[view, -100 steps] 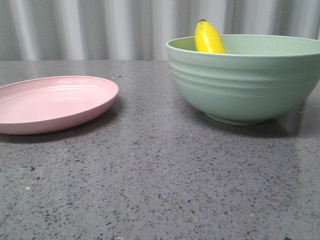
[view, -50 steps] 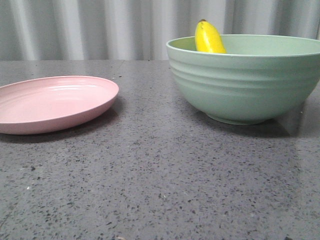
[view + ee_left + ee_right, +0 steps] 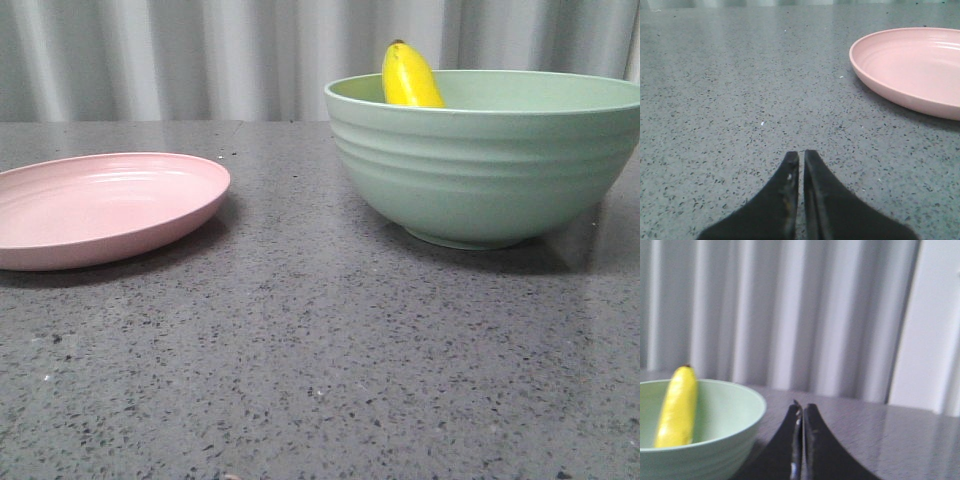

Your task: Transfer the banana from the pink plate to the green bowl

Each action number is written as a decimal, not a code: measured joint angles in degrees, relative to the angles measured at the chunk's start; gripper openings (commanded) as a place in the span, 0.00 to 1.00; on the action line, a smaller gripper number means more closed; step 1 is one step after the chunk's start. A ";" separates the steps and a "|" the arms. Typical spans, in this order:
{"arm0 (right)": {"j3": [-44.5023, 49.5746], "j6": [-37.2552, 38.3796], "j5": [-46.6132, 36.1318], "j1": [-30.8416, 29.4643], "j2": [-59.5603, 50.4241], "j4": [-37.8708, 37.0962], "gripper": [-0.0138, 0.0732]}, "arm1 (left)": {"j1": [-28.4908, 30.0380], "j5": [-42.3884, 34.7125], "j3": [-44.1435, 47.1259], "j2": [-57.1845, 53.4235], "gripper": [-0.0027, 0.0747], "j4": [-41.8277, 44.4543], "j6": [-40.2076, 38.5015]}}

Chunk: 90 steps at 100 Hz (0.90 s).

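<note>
A: Where did the banana [image 3: 410,76] lie, and how did my two grippers stand?

B: The banana stood inside the green bowl [image 3: 490,165], leaning on the wall on the plate's side, long axis steeply tilted, dark tip above the rim. The pink plate [image 3: 105,205] lay bare, well apart from the bowl on the grey table [image 3: 300,360]. I judged the transfer done.

A: And my hands?

B: My left gripper [image 3: 801,156] had its fingers pressed together, holding nothing, low over the table, with the plate ahead and to one side. My right gripper [image 3: 802,409] was likewise closed and empty; the bowl stood near it, the banana across the bowl's hollow from my fingertips.

A: Which arm was nearer the banana?

B: The right one. The bowl's tall wall stood between that gripper and the fruit, so any further reach would have had to come from above the rim.

A: Anything else around?

B: Only a pleated grey curtain [image 3: 200,60] behind the table; nothing else stood in the way.
</note>
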 measured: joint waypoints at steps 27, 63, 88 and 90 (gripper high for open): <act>0.96 16.39 5.37 -9.02 -5.01 -10.70 0.08 | 0.00 0.00 0.00 0.00 0.01 0.00 0.00; 0.85 6.68 33.93 -9.53 -5.10 -1.06 0.08 | 0.00 0.00 0.00 0.00 0.01 0.00 0.00; 0.85 6.19 34.26 -9.53 -5.10 -0.95 0.08 | 0.00 0.00 0.00 0.00 0.01 0.00 0.00; 0.85 6.19 34.26 -9.53 -5.10 -0.95 0.08 | 0.00 0.00 0.00 0.00 0.01 0.00 0.00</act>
